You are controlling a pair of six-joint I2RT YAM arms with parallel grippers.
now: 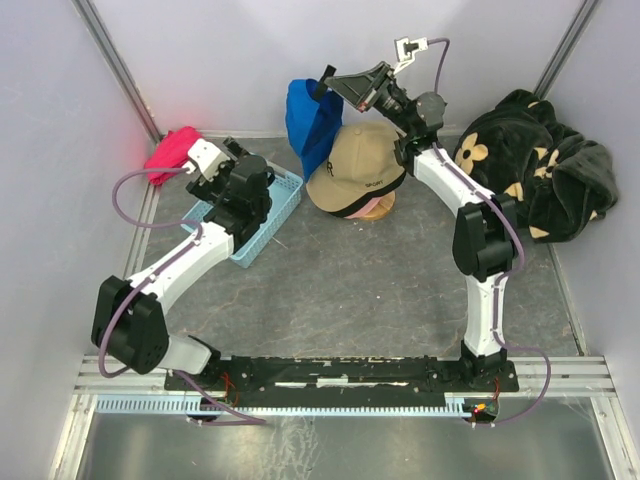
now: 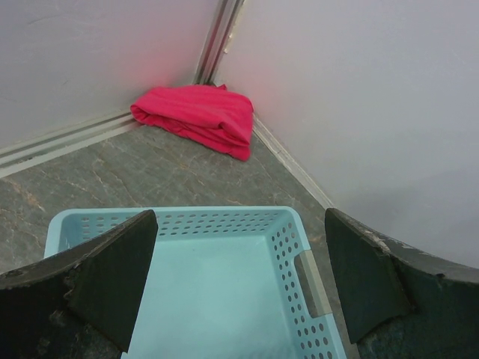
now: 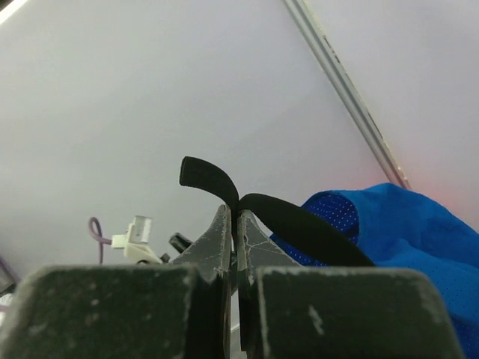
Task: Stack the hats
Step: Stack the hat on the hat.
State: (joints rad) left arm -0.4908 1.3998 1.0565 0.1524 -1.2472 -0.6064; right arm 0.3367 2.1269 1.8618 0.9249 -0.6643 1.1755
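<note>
Now right jaws clamp the blue hat point(image 1: 305, 125) just beside the stack point(image 1: 358, 172), toward the left arm; left jaws gape.

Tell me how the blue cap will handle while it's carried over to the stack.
Probably floppy: the blue cap hangs limp from the shut right jaws, held only by its black band. Likely light, as its mesh looks thin. It may swing, or drape unevenly over the tan cap.
</note>
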